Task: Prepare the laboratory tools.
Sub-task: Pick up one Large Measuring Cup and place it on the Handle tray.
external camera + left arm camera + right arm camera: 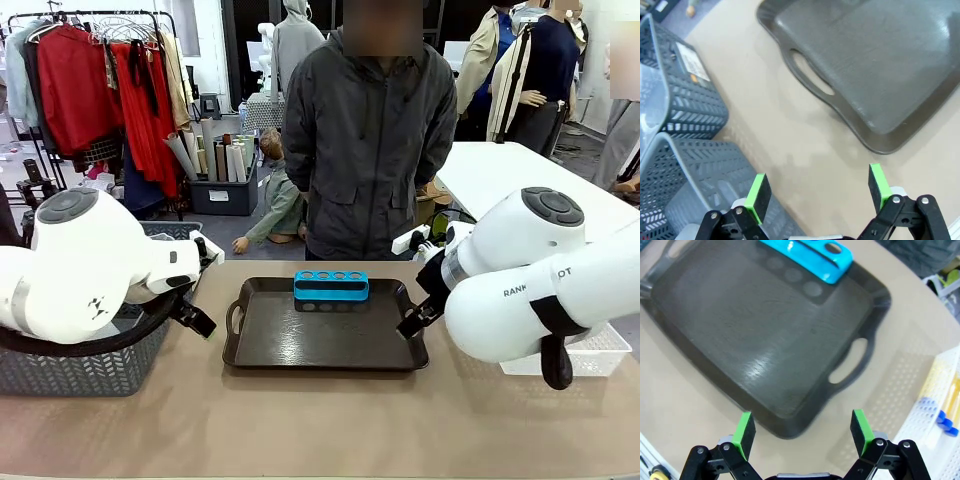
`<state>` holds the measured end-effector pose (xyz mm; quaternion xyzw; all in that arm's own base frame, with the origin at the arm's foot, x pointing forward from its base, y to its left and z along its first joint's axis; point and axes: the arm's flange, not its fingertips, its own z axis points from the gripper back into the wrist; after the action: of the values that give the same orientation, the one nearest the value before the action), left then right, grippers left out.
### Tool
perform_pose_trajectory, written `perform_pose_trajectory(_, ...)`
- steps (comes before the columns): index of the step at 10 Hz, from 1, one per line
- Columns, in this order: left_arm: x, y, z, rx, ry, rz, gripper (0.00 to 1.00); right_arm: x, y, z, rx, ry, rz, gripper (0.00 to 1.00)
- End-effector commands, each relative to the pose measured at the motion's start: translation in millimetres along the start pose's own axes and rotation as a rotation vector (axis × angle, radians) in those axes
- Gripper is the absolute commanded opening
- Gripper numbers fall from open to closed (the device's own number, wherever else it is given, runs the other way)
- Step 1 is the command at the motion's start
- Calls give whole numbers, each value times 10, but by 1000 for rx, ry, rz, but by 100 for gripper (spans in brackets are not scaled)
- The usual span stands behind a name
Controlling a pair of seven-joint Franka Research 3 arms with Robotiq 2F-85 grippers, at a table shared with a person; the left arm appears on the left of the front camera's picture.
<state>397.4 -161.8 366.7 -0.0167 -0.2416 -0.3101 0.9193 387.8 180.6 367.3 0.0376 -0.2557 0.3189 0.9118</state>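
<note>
Both my claws are spread wide and hold nothing: one left claw [818, 187] above bare table between two grey mesh baskets [695, 95] and the left handle of the one black tray [880, 65], and one right claw [802, 426] above that tray's near right corner. One blue tube rack [331, 287] with four round holes stands at the tray's far edge, in the middle. Yellow-filled tubes with blue caps [942, 417] lie in one white basket [920, 440] at the right; their count cannot be fixed.
</note>
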Motion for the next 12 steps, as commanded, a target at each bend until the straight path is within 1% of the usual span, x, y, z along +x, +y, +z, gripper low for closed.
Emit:
perform_pose_trajectory(1,74,-19,195,-107,35,-59,100,61,-63,137,89,-7,10,100)
perform_pose_trajectory(2,158,-73,310,-155,24,-80,100,133,-72,237,125,-17,6,100)
perform_pose_trajectory(3,205,-82,435,-177,8,-106,100,191,-67,313,120,-24,22,100)
perform_pose_trajectory(4,234,-74,568,-206,-27,-131,100,266,-80,422,135,-30,42,100)
perform_pose_trajectory(5,378,-101,757,-255,-70,-165,100,349,-113,594,177,-32,67,100)
perform_pose_trajectory(6,447,-131,868,-258,-97,-190,100,433,-186,756,194,-39,87,100)
perform_pose_trajectory(8,572,-106,1109,-303,-161,-254,100,583,-348,1053,239,-64,113,100)
perform_pose_trajectory(9,657,-73,1245,-285,-195,-273,100,632,-446,1159,260,-100,129,100)
perform_pose_trajectory(12,837,74,1527,-314,-267,-299,100,749,-684,1439,265,-168,131,100)
